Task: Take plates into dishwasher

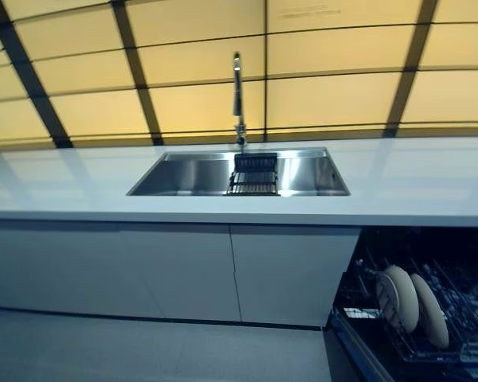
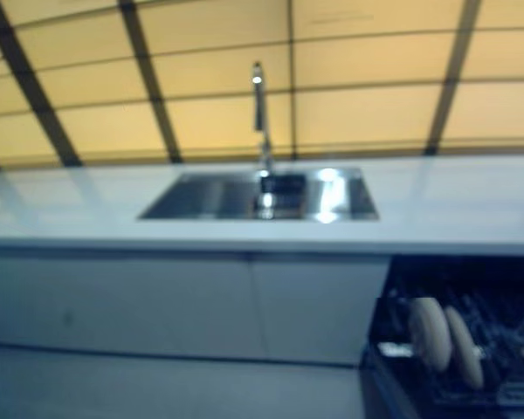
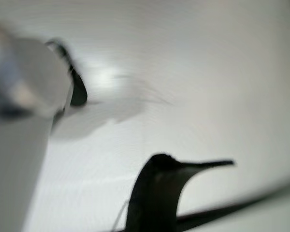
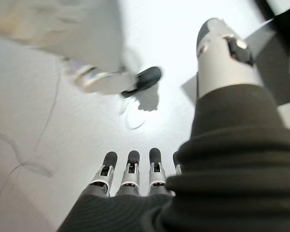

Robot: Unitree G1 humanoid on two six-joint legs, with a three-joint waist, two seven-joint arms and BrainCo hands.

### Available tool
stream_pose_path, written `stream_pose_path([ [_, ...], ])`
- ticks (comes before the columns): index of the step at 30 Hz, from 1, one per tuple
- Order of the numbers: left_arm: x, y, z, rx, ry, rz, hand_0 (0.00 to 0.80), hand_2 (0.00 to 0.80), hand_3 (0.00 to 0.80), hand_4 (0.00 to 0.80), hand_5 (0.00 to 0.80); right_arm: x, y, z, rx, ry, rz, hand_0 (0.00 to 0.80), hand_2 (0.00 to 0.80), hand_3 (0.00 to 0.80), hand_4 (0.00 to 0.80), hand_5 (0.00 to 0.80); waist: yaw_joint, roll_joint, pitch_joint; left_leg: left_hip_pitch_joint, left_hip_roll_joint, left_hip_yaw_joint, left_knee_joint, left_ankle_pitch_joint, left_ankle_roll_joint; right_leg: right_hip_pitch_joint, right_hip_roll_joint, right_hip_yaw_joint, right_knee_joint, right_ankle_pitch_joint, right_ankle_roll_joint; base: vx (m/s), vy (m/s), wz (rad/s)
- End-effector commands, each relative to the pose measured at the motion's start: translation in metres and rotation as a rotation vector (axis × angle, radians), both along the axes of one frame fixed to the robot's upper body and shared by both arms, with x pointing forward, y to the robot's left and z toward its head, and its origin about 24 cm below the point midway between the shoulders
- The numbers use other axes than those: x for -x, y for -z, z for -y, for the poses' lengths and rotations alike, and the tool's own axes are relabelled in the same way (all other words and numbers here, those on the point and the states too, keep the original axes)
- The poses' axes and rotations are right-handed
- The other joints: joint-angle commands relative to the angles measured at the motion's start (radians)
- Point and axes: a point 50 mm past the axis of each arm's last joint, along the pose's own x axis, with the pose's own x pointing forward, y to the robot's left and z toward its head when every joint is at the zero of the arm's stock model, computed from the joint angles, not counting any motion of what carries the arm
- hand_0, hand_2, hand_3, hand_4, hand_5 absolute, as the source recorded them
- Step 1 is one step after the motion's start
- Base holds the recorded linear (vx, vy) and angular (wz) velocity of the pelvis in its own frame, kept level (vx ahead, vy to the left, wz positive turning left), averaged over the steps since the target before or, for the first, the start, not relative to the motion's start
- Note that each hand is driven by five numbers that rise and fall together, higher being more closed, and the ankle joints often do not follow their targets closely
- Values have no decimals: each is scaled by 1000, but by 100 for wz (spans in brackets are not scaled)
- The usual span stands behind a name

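1. Right hand (image 4: 150,183) shows only in its wrist view, fingers straight and holding nothing, above pale floor.
2. Left hand's state cannot be told.
3. Two plates (image 1: 414,306) stand upright in the open dishwasher rack (image 1: 462,342), below the worktop's (image 1: 414,191) right end.
4. Sink (image 1: 191,175) sits mid-worktop.

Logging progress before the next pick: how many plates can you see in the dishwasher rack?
2. One plate stands on edge in the open dishwasher rack; the second plate stands just right of it. More may be hidden beyond the view's edge.
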Motion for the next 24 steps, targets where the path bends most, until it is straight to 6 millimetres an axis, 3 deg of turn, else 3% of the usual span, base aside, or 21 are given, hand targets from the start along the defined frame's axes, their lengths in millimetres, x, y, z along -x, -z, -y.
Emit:
stream_pose_path([
  [1, -25, -5, 0, 7, 29, 62, 0, 0, 0, 0, 0, -2, 1, -2, -6, -38, -13, 0, 0, 0, 0, 0, 13, -5, 30, -49, 16, -1, 55, -8, -7, 59, 104, -18, 127, -171, -32, -134, -48, -34],
  [3, -32, -7, 0, -8, 78, 73, 0, 0, 0, 0, 0, -6, 3, -8, -33, -78, 6, 0, 0, 0, 0, 0, 20, -20, 38, -54, 3, -25, 57, -9, 9, 54, 113, -1, 115, -150, -23, -232, -45, -5],
  [5, -27, -5, 1, -32, 150, 39, 0, 0, 0, 0, 0, -16, 3, -15, -15, -60, 15, 0, 0, 0, 0, 0, 29, -29, 37, -47, -12, -42, 32, -1, 16, 70, 119, 21, 74, -126, -16, -208, 37, -2],
  [10, -18, -4, -5, -69, 167, 5, 0, 0, 0, 0, 0, -9, 4, -17, -7, -42, -65, 0, 0, 0, 0, 0, 25, -33, 30, -40, -23, -34, 15, 3, 29, 64, 122, 44, 68, -115, -10, -71, 51, -7],
  [14, -17, -8, -17, -95, 173, -2, 0, 0, 0, 0, 0, 9, 3, -8, 32, 21, -167, 0, 0, 0, 0, 0, 22, -40, 34, -36, -33, -5, 3, 3, 36, 41, 115, 47, 46, -72, 12, -78, 51, -8],
  [16, -17, -9, -21, -103, 192, -10, 0, 0, 0, 0, 0, 14, 1, -4, 42, 35, -200, 0, 0, 0, 0, 0, 22, -40, 40, -36, -28, 18, -8, 8, 36, 25, 114, 32, 50, -65, 19, -112, 14, -20],
  [17, -16, -10, -25, -115, 203, -21, 0, 0, 0, 0, 0, 19, 1, -1, 53, 61, -207, 0, 0, 0, 0, 0, 24, -40, 49, -36, -20, 49, -20, 12, 37, 5, 110, -3, 75, -68, 28, -119, -45, -28],
  [18, -13, -10, -29, -125, 189, -26, 0, 0, 0, 0, 0, 18, 1, -2, 54, 52, -205, 0, 0, 0, 0, 0, 35, -38, 54, -39, -6, 80, -25, 17, 38, 3, 93, -51, 116, -80, 36, -132, -54, -34],
  [20, -12, -12, -33, -133, 161, -28, 0, 0, 0, 0, 0, 16, 1, -2, 64, 53, -199, 0, 0, 0, 0, 0, 46, -35, 58, -45, 8, 99, -22, 18, 40, 1, 68, -70, 160, -88, 40, -98, -94, -63],
  [23, -15, -16, -41, -132, 128, -20, 0, 0, 0, 0, 0, 17, -1, 8, 115, 91, -146, 0, 0, 0, 0, 0, 50, -30, 59, -80, 28, 88, 23, -3, 44, 22, 3, -14, 147, -84, 34, -75, -210, -48],
  [24, -16, -16, -42, -126, 116, -13, 0, 0, 0, 0, 0, 17, -2, 11, 132, 113, -125, 0, 0, 0, 0, 0, 42, -31, 66, -98, 29, 72, 79, -34, 44, 6, -45, 24, 132, -52, 37, -43, -171, -8],
])
